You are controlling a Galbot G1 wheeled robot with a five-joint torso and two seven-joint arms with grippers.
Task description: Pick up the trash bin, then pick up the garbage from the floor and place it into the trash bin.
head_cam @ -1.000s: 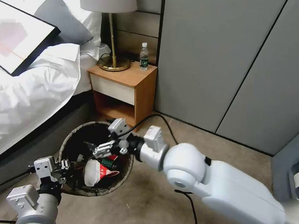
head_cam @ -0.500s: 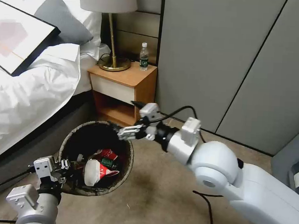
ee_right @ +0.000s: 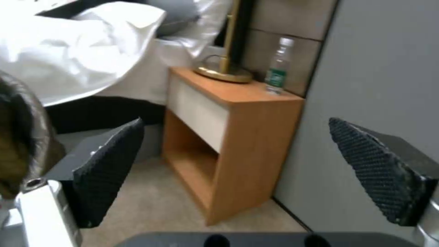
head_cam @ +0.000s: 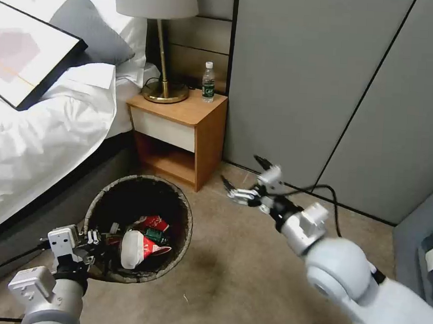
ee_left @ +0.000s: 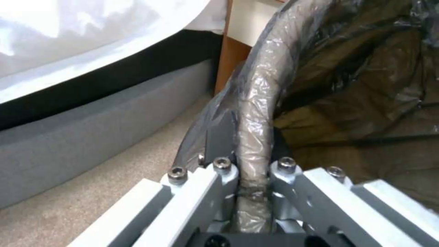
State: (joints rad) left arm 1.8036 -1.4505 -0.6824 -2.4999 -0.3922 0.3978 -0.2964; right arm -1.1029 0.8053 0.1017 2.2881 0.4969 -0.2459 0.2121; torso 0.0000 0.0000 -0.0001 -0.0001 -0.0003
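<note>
One round trash bin (head_cam: 108, 194) with a crinkled dark plastic liner is held up off the beige carpet in front of the bed and the wooden nightstand (head_cam: 181, 130), and at least three pieces of garbage lie in it: a white-and-red paper carton (head_cam: 135, 249), a red wrapper (head_cam: 152, 222) and a small dark green item between them that is hard to make out. Two grippers are at work. The left gripper (head_cam: 95, 245) is clamped on the bin's near rim, its fingers (ee_left: 223, 178) pinching the liner-covered lip on both sides. The right gripper (head_cam: 245, 179) hangs above the carpet, well apart from the bin and in front of the nightstand, its jaws spread wide and holding nothing. One clear water bottle (head_cam: 208, 82) and one brass lamp (head_cam: 162, 46) stand on the nightstand; the lamp's shade is cut off at the top of the head view.
</note>
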